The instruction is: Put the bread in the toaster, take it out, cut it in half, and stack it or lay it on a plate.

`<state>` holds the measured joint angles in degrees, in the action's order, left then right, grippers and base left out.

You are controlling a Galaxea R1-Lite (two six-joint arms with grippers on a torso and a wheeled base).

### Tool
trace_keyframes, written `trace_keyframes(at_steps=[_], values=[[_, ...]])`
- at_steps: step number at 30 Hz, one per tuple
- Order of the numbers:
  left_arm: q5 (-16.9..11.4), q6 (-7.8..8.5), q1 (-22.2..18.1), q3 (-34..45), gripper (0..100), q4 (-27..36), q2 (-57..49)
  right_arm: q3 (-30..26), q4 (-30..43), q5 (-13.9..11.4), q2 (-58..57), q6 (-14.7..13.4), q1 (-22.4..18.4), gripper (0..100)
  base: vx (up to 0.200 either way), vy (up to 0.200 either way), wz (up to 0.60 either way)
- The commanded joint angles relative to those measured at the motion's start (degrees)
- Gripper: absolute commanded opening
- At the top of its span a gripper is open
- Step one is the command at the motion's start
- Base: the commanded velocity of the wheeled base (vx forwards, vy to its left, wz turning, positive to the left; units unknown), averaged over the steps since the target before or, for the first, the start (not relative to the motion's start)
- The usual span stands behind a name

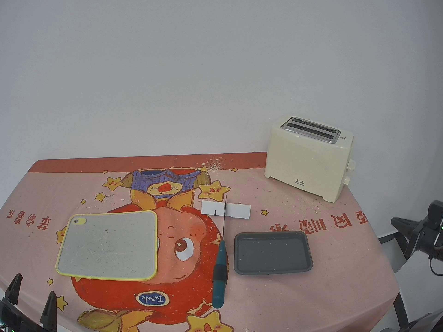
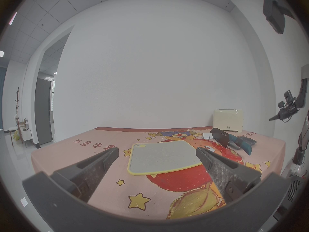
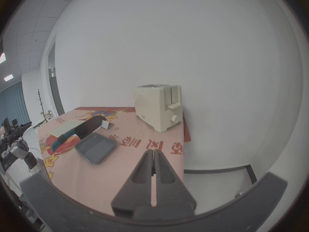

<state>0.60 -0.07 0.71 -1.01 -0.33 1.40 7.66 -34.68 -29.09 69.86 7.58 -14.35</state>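
One knife (image 1: 220,273) lies just left of the plate (image 1: 272,254) in the head view, long axis along the plate's short side, blade pointing past its far edge. Left wrist view: the left gripper (image 2: 157,150) gapes wide. Right wrist view: the right gripper (image 3: 154,152) is pinched closed; a careless grab could skid the knife into the plate.

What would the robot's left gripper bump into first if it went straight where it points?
Most likely the cutting board. It lies straight ahead, framed by the open left gripper. Height is hard to judge, so the gripper might pass just above it.
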Motion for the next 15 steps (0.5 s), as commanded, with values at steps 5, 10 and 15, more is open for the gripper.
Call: trace_keyframes(at_steps=[5, 10, 15], values=[[0.02, -0.01, 0.00, 1.01, 100, -0.02, 0.00, -3.17, -0.12, -0.27, -4.12, -0.20, -9.29, 0, 0.000, 0.000, 0.00], [0.02, -0.01, 0.00, 1.01, 100, -0.02, 0.00, -2.47, 0.05, -0.88, -3.51, -0.11, -7.36, 0, 0.000, 0.000, 0.00], [0.02, -0.01, 0.00, 1.01, 100, -0.02, 0.00, -2.21, -0.12, -1.15, -2.45, -0.11, -0.68, 0, 0.000, 0.000, 0.00]])
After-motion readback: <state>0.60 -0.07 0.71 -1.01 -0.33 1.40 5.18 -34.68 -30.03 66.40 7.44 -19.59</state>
